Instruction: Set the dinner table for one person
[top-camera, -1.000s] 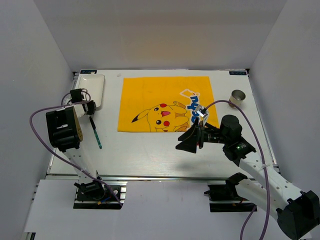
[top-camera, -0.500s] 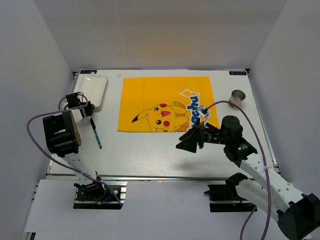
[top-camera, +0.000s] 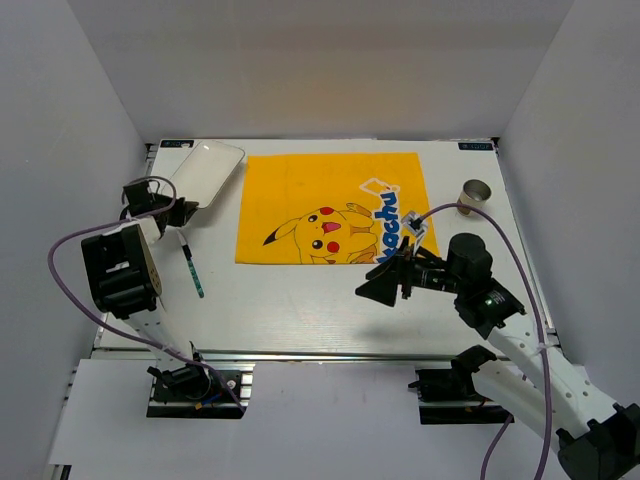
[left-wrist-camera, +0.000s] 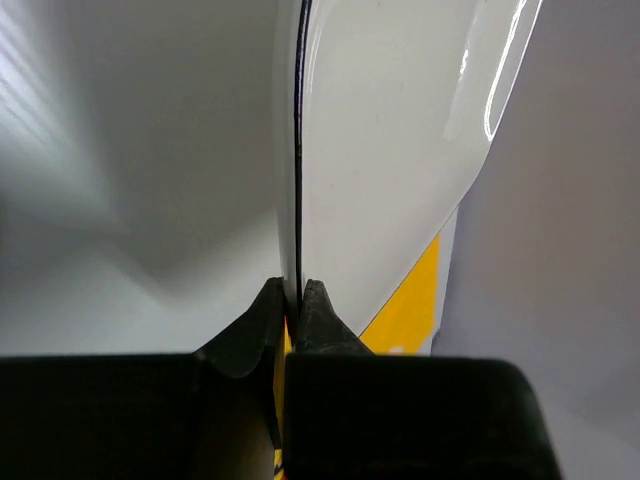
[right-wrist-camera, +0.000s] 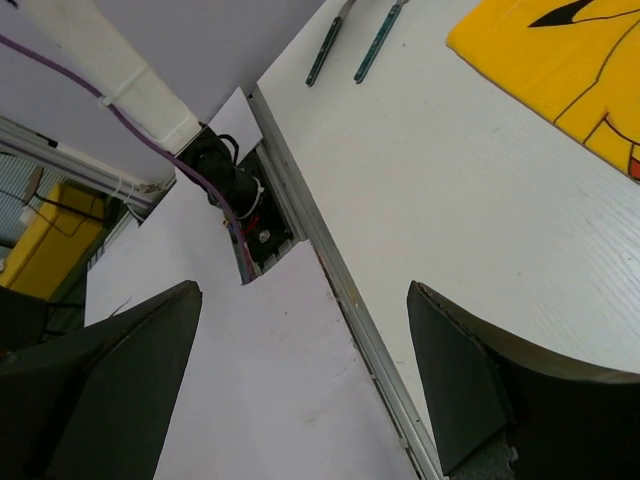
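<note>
left gripper (left-wrist-camera: 290, 312) pinches rim of small white rectangular plate (top-camera: 207, 168), fingers narrow on thin edge, plate tilted up over far-left corner of dinner table (top-camera: 300, 305). rim grip likely meant to carry it toward yellow pikachu placemat (top-camera: 330, 205). right gripper (top-camera: 384, 284) hangs wide open, empty, just off placemat's near-right corner, probably waiting its turn. teal-handled utensil (top-camera: 193, 268) lies left of placemat; metal cup (top-camera: 477, 192) near right edge. white board tabletop floors plain white-walled booth.
</note>
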